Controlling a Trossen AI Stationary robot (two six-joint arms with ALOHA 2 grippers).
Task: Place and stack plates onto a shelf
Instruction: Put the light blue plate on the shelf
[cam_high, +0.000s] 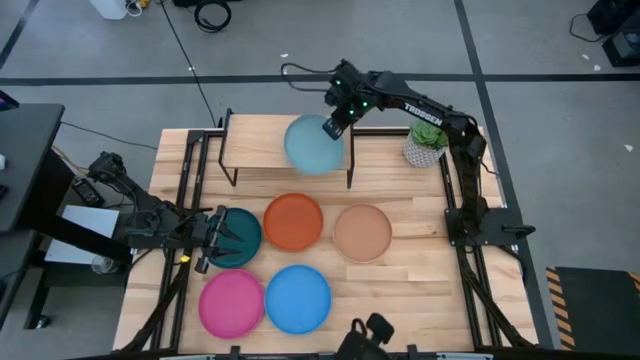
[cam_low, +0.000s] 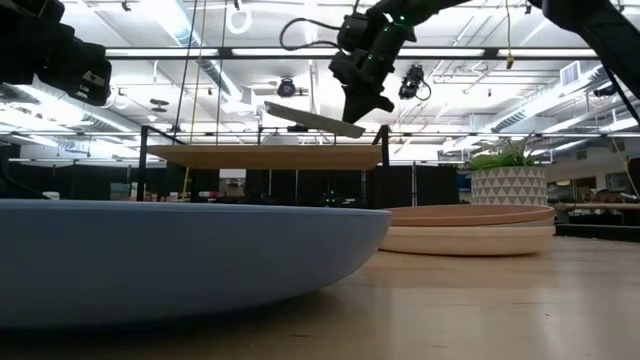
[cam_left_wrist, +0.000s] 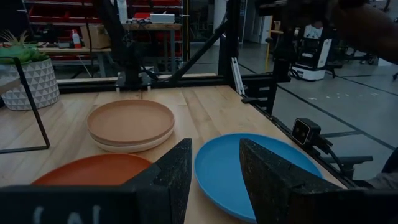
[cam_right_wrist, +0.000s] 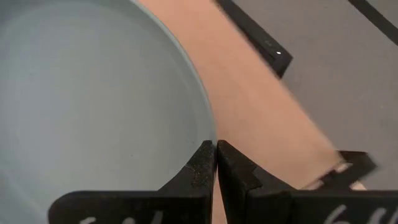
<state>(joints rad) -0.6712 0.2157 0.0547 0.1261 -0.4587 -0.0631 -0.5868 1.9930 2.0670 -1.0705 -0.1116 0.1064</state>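
Note:
My right gripper (cam_high: 335, 128) is shut on the pale teal plate (cam_high: 313, 146), which it holds over the right half of the light-wood shelf (cam_high: 262, 132). In the low view the plate (cam_low: 315, 118) hangs tilted above the shelf board (cam_low: 265, 157). My left gripper (cam_high: 205, 248) is open at the left edge of the dark teal plate (cam_high: 238, 237), well above the table. The orange (cam_high: 293, 222), tan (cam_high: 362, 232), pink (cam_high: 231, 303) and blue (cam_high: 297, 298) plates lie flat on the tabletop. In the left wrist view the tan plate (cam_left_wrist: 130, 121) rests on another pale plate. My right gripper pinches the pale teal plate's rim (cam_right_wrist: 206, 138) between its two fingers, at the plate's far-right edge. The fingers (cam_low: 362, 100) come down from above, slanting in from the right. The plate is lifted clear of the shelf board and tilted, with the held edge lowest.
A potted plant in a white patterned pot (cam_high: 425, 146) stands right of the shelf, close to my right arm. The shelf's thin black legs (cam_high: 350, 165) stand on the table behind the orange and tan plates. The left half of the shelf board is bare.

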